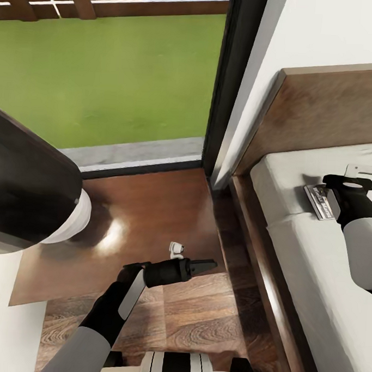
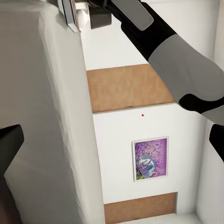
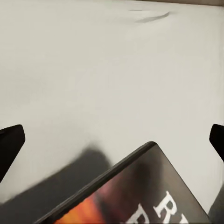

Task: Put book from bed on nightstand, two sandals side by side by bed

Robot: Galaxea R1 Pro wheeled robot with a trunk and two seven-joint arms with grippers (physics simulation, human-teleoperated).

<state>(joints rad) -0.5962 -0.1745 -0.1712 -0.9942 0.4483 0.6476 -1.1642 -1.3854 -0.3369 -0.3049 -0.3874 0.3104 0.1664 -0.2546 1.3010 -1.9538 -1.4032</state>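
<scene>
The book is on the off-white mattress of the bed, near the dark headboard. My right gripper is right at the book. In the right wrist view its fingertips stand wide apart, open, with the book's dark cover and pale lettering close under the camera. My left gripper hovers open over the nightstand, near its edge toward the bed. The left wrist view looks across the mattress to the right arm and the book. The sandals are out of view.
A tall black-framed window with green lawn behind it stands beyond the nightstand. A big dark rounded object with a white part overhangs the nightstand's left side. Wood floor runs between nightstand and bed frame. A lavender picture hangs on the far wall.
</scene>
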